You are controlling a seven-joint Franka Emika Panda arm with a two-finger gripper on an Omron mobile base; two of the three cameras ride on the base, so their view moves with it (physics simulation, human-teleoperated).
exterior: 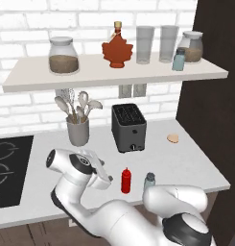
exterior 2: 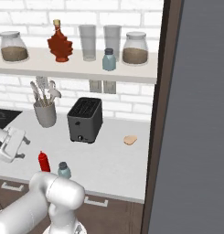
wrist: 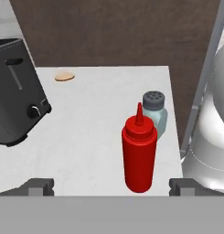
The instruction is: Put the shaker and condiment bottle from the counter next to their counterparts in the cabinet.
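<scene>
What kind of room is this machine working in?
A kitchen, rendered rather than real: a toaster and a crock of utensils stand on the counter, a stovetop sits beside them, and jars line a wall shelf.

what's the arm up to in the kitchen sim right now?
The white arm's open end effector faces the small all-red squeeze bottle on the grey counter, holding nothing. The pale blue-grey shaker with a grey cap stands just behind the bottle. Neither has been picked up yet. On the off-white wall shelf above, the maple-leaf syrup bottle and the twin shaker wait beside jars and glasses.
</scene>
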